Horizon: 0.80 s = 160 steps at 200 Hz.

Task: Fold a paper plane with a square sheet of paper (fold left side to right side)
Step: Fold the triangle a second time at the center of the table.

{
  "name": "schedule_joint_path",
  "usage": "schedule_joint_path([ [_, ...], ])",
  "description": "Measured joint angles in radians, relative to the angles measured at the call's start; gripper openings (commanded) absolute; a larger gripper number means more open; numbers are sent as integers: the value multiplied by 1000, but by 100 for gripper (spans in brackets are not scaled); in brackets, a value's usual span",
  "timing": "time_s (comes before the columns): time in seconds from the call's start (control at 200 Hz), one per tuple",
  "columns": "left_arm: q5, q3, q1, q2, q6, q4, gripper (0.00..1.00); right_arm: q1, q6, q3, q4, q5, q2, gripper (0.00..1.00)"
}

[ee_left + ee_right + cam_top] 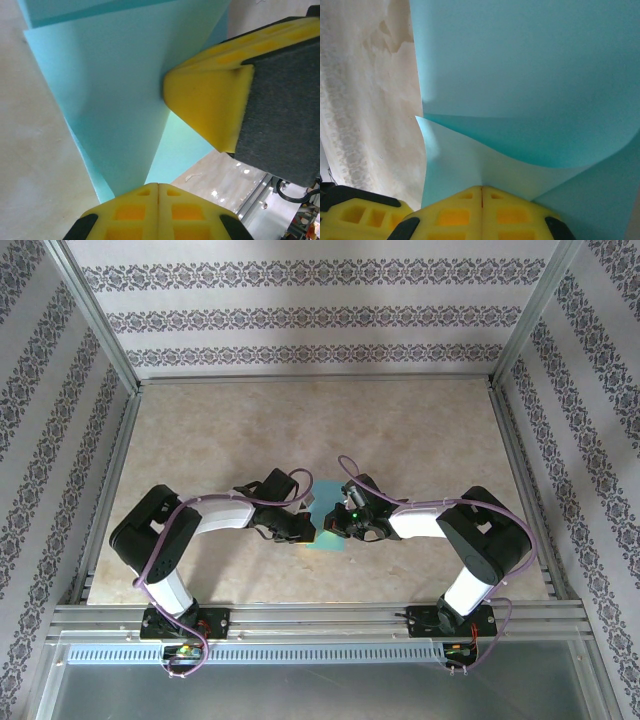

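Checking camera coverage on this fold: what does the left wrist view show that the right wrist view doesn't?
Left wrist: the square sheet of paper as flat panels meeting along straight edges, plus a metal frame rail at lower right. Right wrist: the sheet bowed into a curved loop, paler underside visible, and brown stains on the table. Both: teal paper, beige table, the left gripper and right gripper each shut on the paper, with the other arm's yellow fingers close by.

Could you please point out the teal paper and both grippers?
square sheet of paper (520, 60), right wrist view, on its broad plain face.
left gripper (158, 186), left wrist view, at the seam between its closed fingertips.
right gripper (481, 189), right wrist view, at the seam between its closed fingertips.
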Motion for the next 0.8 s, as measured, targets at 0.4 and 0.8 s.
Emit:
schedule_joint_path([
  [0.4,-26,0,0,11,11,0,4,0,0,1,-3,0,0,0],
  [0.8,-29,0,0,23,14,0,4,0,-1,1,-3,0,0,0],
])
